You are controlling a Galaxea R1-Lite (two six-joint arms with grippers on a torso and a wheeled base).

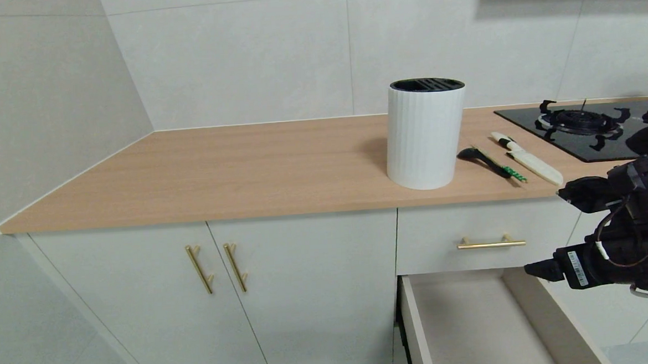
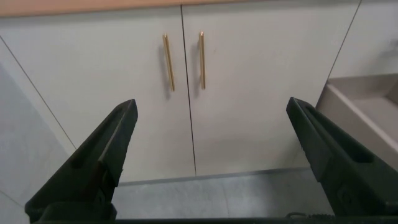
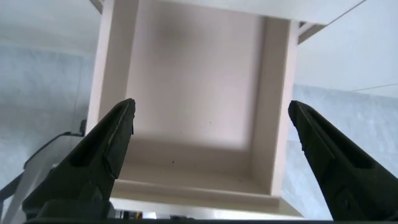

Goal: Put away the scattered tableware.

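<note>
Black spoon (image 1: 490,163) and pale knife (image 1: 528,159) lie flat on the surface (image 1: 245,169) near its front edge, side by side, between the white slotted holder (image 1: 426,135) and the stove (image 1: 581,124). Both long axes run diagonally. The spoon bowl points back toward the holder and its handle end toward the front edge. The knife's dark-marked end sits back and its broad pale end at the front edge. Right claw (image 3: 211,162) is spread wide, holding nothing, above the pulled-out drawer (image 1: 414,321). Left claw (image 2: 211,162) is also spread wide, facing the cabinet doors (image 2: 249,93).
</note>
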